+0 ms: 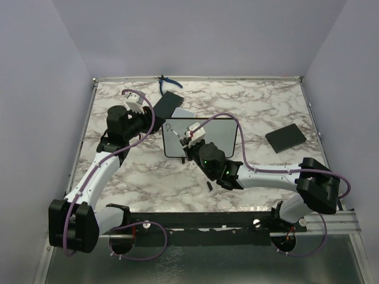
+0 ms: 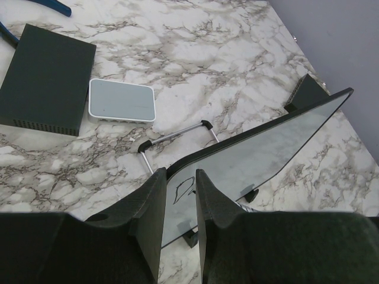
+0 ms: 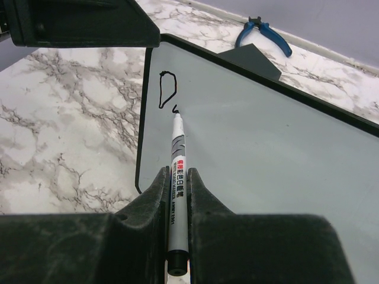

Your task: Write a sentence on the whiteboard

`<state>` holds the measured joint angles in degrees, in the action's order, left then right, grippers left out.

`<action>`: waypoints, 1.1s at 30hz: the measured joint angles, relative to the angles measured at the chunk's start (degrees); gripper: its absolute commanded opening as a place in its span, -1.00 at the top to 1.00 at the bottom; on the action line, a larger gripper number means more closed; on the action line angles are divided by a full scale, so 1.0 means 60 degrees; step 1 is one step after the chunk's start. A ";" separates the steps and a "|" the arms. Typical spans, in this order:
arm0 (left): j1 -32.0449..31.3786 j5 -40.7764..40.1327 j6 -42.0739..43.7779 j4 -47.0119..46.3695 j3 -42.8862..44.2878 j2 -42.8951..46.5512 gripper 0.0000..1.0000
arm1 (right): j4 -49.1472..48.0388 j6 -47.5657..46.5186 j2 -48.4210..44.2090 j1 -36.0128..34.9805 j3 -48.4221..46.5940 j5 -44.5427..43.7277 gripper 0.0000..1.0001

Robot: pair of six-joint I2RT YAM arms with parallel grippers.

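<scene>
Whiteboard [image 1: 222, 131]: stands propped and tilted in the middle of the bench [image 1: 266, 100], on a thin wire stand [image 2: 177, 133] behind it.
Sentence [image 3: 168, 90]: only a start shows near the whiteboard's upper corner on the left arm's side, a closed loop like a D with a short hook just under it.
Marker [image 3: 177, 171]: its tip touches the whiteboard at the hook.
Right jaws: closed on the marker's barrel, which lies between the two fingers [image 3: 151, 201], over the whiteboard's face.
Left jaws: narrowly apart at the whiteboard's corner beside the loop. The board's edge shows in the gap between the fingers [image 2: 151, 219], and I cannot tell whether they press it.
Pad [image 2: 121, 100]: grey-white, flat on the bench behind the whiteboard, near the stand.
Black box [image 2: 47, 77]: just beyond the pad, farther from the whiteboard.
Pliers [image 1: 166, 83]: blue-handled, behind the whiteboard at the bench's far edge; cut off by the frame in the left wrist view.
Black slab [image 1: 286, 138]: well apart from the whiteboard, off its right arm's end; the left wrist view shows only a corner past the board's rim.
Hidden: the right arm [image 1: 260, 174] covers part of the whiteboard's near edge from above.
Unclear: a small dark piece [image 1: 209, 187] on the bench in front of the whiteboard is too small to name.
</scene>
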<state>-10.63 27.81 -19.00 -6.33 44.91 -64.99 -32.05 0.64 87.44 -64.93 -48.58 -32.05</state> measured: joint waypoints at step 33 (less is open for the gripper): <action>0.0000 0.0000 0.0000 0.0015 0.0000 0.0029 0.46 | -0.0131 0.0270 0.0000 0.0000 0.0146 -0.0124 0.99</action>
<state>-10.63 27.81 -19.00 -6.24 44.91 -64.82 -32.84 2.26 87.44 -64.93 -47.70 -32.80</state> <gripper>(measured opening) 0.274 0.110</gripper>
